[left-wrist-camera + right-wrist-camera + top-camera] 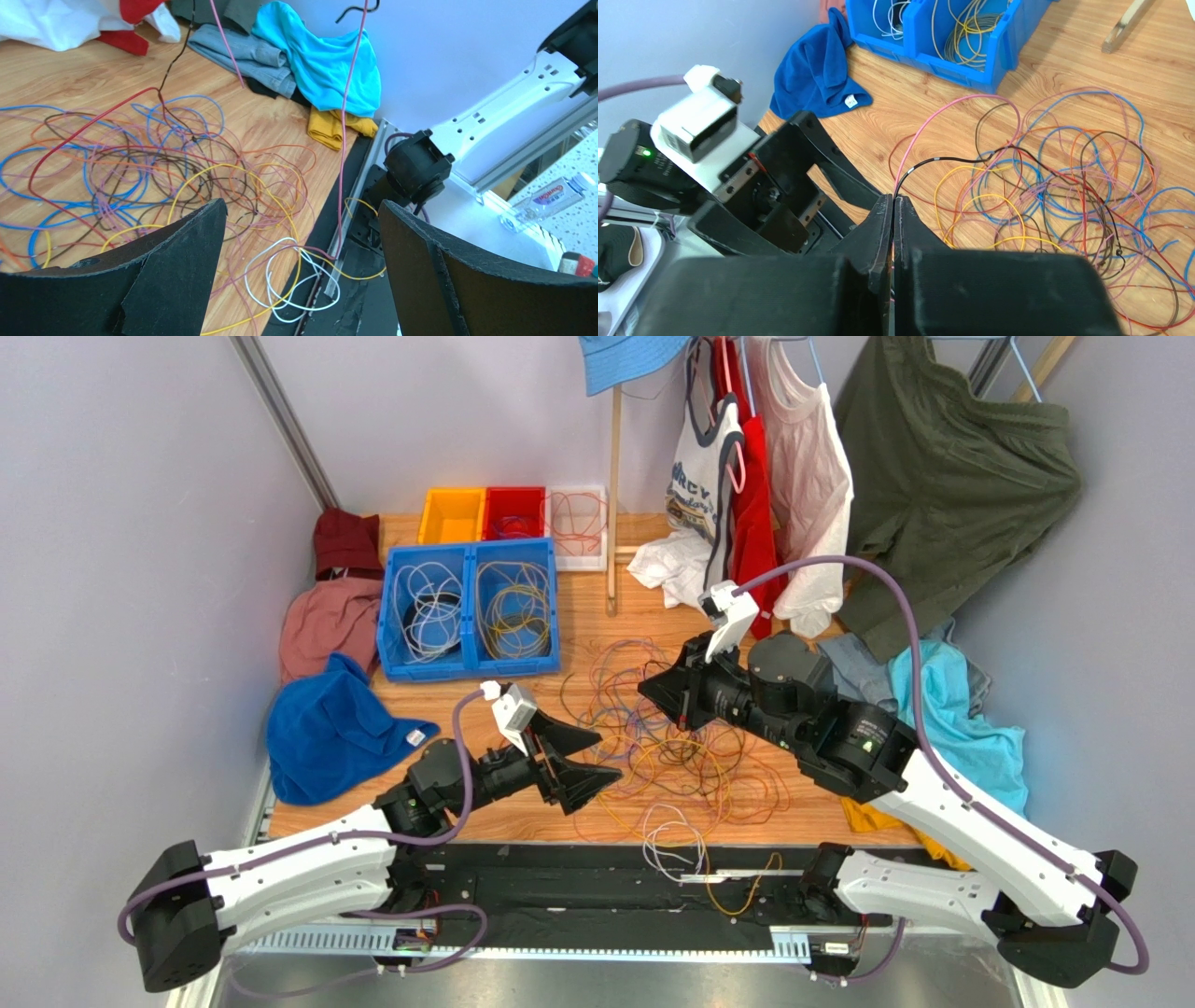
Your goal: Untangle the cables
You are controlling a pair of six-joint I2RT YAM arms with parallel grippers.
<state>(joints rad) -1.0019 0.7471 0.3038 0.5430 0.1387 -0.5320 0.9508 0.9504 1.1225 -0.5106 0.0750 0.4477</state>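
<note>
The cables lie in a loose tangle of blue, red, pink, brown, orange and yellow loops on the wooden table. My right gripper hovers over the tangle's left part, shut on a pink cable and a black cable, which run out of its tips down to the pile. In the left wrist view that pink cable rises steeply out of frame. My left gripper is open and empty, well above the table at the tangle's near-left edge. A white cable and a yellow cable lie below it.
A blue two-part bin with white and yellow coils stands at the back left, with orange, red and white trays behind it. A blue cloth lies left, a teal cloth right, and clothes hang at the back. Some cable ends drape over the table's front edge.
</note>
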